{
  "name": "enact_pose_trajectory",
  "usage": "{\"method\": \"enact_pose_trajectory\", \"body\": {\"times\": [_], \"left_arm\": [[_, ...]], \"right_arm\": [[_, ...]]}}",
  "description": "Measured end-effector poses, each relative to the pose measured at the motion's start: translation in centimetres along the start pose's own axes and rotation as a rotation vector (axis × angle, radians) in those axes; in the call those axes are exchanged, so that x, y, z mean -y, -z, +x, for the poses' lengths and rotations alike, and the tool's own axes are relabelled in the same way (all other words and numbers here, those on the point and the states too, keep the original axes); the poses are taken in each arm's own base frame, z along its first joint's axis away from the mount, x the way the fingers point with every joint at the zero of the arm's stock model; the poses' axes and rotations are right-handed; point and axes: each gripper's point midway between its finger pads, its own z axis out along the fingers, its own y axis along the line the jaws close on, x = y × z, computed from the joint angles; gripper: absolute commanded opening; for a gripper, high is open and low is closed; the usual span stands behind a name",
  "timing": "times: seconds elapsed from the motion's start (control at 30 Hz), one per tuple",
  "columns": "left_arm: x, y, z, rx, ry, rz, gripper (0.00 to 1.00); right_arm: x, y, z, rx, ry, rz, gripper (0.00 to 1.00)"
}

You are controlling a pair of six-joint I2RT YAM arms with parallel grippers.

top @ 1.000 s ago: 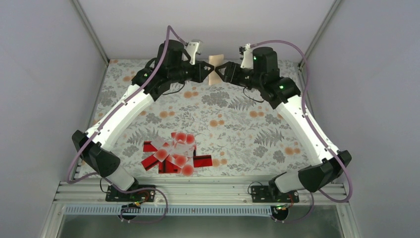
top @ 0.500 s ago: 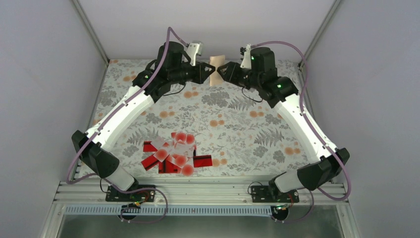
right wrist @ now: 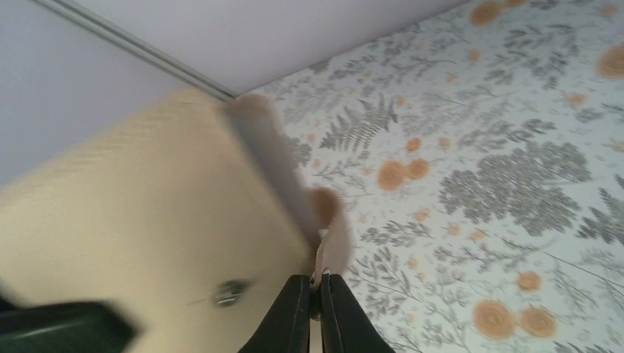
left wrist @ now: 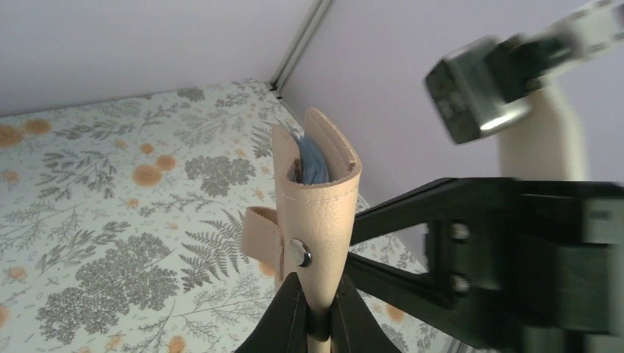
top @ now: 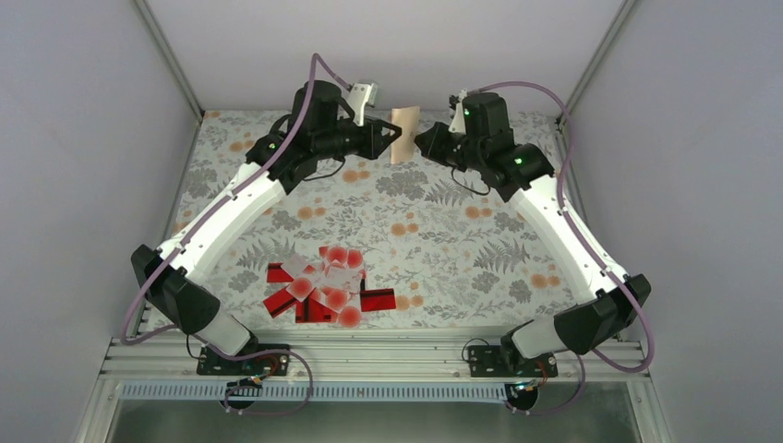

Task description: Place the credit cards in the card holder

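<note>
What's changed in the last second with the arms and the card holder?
The right gripper closed its jaws at the edge of the card holder; whether it grips it is unclear. The left gripper stayed clamped on the holder, and the credit cards did not move.

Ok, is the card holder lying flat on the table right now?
No, the left gripper holds the card holder by one edge, up off the table.
</note>
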Motion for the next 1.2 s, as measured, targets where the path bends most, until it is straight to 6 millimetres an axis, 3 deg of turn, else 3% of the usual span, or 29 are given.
{"method": "enact_pose_trajectory", "body": {"times": [0.13,0.27,0.53,0.6,0.67,0.7,0.87,0.93,1.0,1.07,1.2], "left_arm": [[1.2,1.1,-0.8,0.03,-0.017,0.032,0.02],[2.1,2.0,-1.3,0.045,-0.027,0.057,0.02],[2.0,1.9,-0.9,0.031,-0.022,0.054,0.02],[1.9,1.9,-0.6,0.02,-0.019,0.05,0.02],[1.8,1.8,-0.3,0.011,-0.017,0.048,0.02],[1.9,1.9,-0.4,0.013,-0.018,0.052,0.02],[2.4,3.4,-1.2,0.05,0.01,0.159,0.03],[2.0,4.3,-1.5,0.067,0.042,0.217,0.03],[1.2,5.0,-1.7,0.078,0.076,0.267,0.02],[0.4,5.3,-1.6,0.075,0.095,0.287,0.03],[0.7,5.6,-1.5,0.062,0.105,0.348,0.02]], "right_arm": [[1.6,-0.3,0.5,-0.013,-0.012,0.066,0.04],[1.9,-0.3,0.6,-0.014,-0.013,0.079,0.04],[3.2,-0.5,0.7,-0.009,0.001,0.117,0.04],[3.9,-0.4,0.9,-0.008,0.01,0.126,0.16],[5.0,-0.2,1.2,-0.01,0.018,0.143,0.47],[5.9,0.0,1.4,-0.013,0.028,0.155,0.54],[10.6,0.4,2.5,-0.036,0.035,0.221,0.64],[12.6,0.9,2.7,-0.045,0.018,0.209,0.69],[13.3,1.6,2.5,-0.042,0.0,0.167,0.71],[12.7,2.6,1.8,-0.03,0.003,0.074,0.73],[8.3,4.0,1.1,-0.043,0.06,-0.189,0.79]]}}
